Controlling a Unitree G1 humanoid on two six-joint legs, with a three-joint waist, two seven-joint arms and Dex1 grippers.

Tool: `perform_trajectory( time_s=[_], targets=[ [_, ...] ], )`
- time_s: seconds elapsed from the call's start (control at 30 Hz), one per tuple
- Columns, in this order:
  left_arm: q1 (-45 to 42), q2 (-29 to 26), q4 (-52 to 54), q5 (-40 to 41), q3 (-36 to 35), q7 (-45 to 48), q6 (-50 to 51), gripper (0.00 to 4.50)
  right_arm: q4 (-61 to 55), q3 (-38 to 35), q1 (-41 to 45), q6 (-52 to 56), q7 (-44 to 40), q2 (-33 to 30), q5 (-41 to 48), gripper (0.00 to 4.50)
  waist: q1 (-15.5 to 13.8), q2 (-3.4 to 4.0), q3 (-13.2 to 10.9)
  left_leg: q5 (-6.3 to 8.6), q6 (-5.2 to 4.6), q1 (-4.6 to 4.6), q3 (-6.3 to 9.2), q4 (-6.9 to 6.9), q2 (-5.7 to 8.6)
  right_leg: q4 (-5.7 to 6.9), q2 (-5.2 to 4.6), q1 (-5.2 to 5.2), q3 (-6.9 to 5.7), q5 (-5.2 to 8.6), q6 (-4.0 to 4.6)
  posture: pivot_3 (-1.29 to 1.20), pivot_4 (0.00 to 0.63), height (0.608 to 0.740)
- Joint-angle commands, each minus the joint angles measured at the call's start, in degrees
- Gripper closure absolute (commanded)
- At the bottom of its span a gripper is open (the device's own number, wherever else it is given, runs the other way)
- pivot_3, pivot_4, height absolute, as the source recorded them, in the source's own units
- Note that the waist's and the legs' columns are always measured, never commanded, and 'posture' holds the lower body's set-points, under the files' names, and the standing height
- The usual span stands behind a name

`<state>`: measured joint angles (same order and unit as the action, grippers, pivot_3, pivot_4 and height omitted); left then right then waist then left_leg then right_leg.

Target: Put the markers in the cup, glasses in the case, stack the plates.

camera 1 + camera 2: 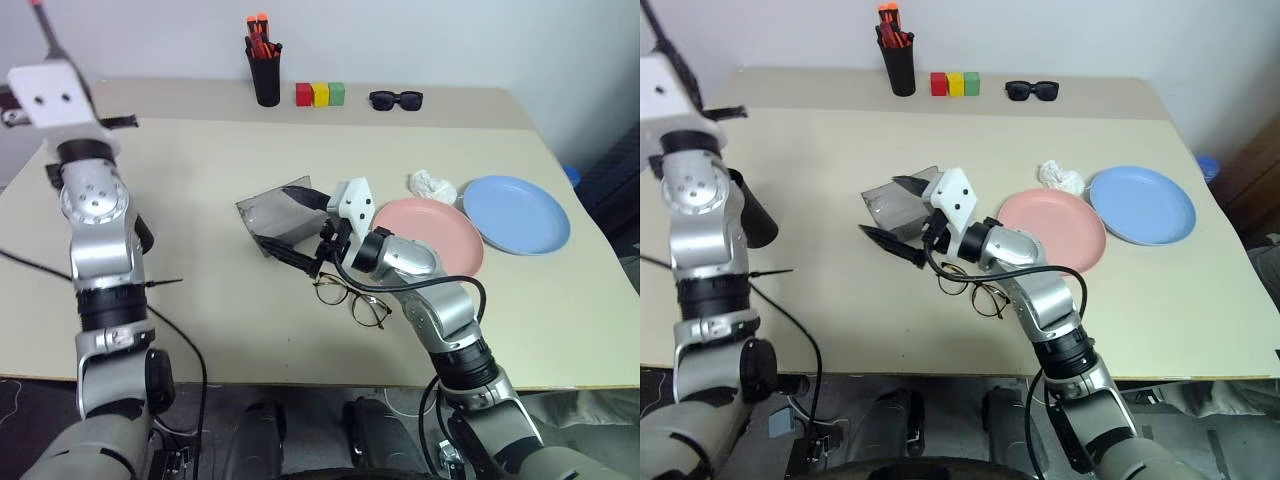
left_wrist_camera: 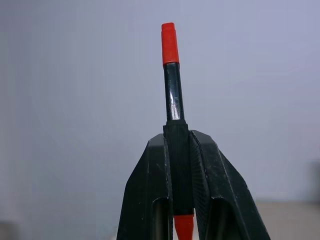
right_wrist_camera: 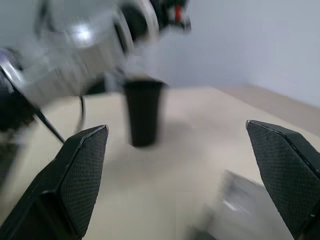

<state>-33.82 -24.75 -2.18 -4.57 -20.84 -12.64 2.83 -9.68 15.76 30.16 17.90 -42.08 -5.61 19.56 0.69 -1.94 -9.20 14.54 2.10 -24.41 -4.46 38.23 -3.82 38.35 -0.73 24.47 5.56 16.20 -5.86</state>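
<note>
Left gripper (image 2: 180, 165) clamps the marker (image 2: 172, 80) lengthwise, raised; right gripper (image 1: 898, 215) gapes wide, nearest the grey sheet.

No writing, label, brand mark, number or sign can be read on anything in these views.
</note>
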Motion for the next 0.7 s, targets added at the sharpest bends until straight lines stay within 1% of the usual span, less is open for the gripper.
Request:
perform_trajectory(
  time_s=[0.03, 0.23, 0.43, 0.7],
  targets=[
    [3.42, 0.39, 6.73, -1.18, -3.31, -3.02, 1.68, 4.46, -0.17, 1.03, 1.06, -0.51, -2.02, 1.38, 1.98, 0.00, -0.08, -0.05, 0.03, 0.00, 0.00, 0.00, 0.02, 0.01, 0.00, 0.00, 0.00, 0.00, -0.02, 0.00, 0.00, 0.00, 0.150, 0.722],
    [7.21, 0.91, 6.93, -0.80, -4.01, -3.22, 1.34, 4.46, 1.31, 0.99, 1.54, -0.03, -2.64, 2.47, 2.48, 0.00, 0.02, -0.17, 0.11, 0.00, 0.00, 0.00, 0.08, 0.02, 0.00, 0.00, -0.01, -0.03, -0.09, 0.00, 0.01, 0.00, 0.150, 0.722],
    [8.18, 2.11, 3.17, -0.21, -2.64, -2.42, -0.36, 4.46, 1.99, 1.02, 1.69, -0.34, -2.66, 2.89, 2.21, 0.00, 0.16, -0.17, 0.10, 0.00, 0.00, 0.02, 0.08, 0.00, -0.01, 0.00, 0.01, -0.03, -0.09, 0.00, 0.02, 0.00, 0.150, 0.722],
    [10.21, 4.44, 2.59, -1.59, -1.72, -4.71, -1.05, 4.46, 1.46, 0.73, 1.14, -0.43, -1.37, 3.15, 1.85, 0.00, 0.15, -0.17, 0.10, 0.00, 0.00, 0.01, 0.07, -0.01, -0.01, -0.01, 0.00, -0.02, -0.08, 0.00, 0.02, 0.00, 0.150, 0.722]
  ],
)
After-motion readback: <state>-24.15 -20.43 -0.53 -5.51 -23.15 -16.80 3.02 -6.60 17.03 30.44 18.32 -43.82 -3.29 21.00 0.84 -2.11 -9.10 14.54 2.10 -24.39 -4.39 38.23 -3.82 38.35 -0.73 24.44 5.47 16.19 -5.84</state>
